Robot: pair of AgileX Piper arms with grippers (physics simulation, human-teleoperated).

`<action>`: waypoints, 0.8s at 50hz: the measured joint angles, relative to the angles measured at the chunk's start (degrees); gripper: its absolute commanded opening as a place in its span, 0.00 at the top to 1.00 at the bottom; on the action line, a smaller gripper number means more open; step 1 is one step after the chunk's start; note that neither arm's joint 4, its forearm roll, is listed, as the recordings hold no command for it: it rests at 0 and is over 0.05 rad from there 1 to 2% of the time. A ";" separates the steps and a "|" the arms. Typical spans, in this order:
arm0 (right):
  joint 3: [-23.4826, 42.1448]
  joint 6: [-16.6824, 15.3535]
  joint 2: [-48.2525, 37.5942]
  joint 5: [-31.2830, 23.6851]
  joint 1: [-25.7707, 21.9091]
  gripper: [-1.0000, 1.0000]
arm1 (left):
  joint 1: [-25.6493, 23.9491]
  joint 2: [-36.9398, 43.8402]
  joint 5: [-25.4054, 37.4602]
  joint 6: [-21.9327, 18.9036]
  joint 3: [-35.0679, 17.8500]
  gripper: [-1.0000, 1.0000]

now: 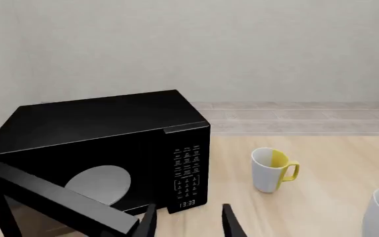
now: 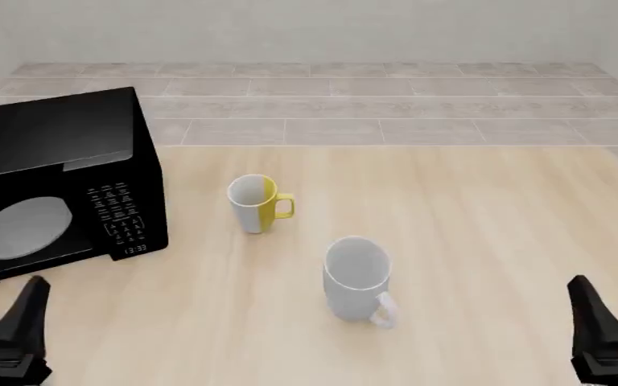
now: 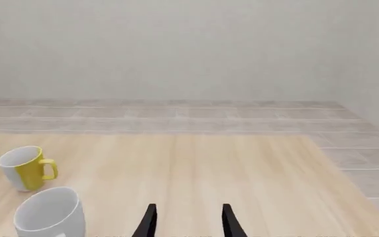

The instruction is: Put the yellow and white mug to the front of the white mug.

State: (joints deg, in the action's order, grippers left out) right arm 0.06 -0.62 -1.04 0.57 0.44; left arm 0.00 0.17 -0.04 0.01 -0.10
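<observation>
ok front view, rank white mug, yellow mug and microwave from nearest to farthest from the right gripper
1. White mug, mid-table, left of the right gripper.
2. Yellow mug, farther back and left.
3. Microwave, far left, door open.

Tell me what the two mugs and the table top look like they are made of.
The yellow and white mug looks like glazed ceramic: smooth, thick-walled, split into two flat colours. The white mug looks the same, plain white with a soft sheen, though a render could equally mean plastic. The table looks like pale wood or laminate, with fine grain lines and a matte finish.
</observation>
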 measured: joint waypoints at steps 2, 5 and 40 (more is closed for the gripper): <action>0.03 -0.45 -0.57 0.33 -0.31 0.00 | 0.00 0.05 -0.01 0.00 -0.03 0.00; 0.21 -1.39 -1.13 0.51 -0.91 0.00 | 0.00 0.10 -0.03 0.01 -0.06 0.00; 18.14 -11.60 -31.11 5.24 -17.09 0.00 | 0.00 0.25 -0.07 0.01 -0.15 0.00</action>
State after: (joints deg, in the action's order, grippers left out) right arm 18.20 -12.22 -32.15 5.81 -16.66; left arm 0.00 0.42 -0.11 0.02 -0.24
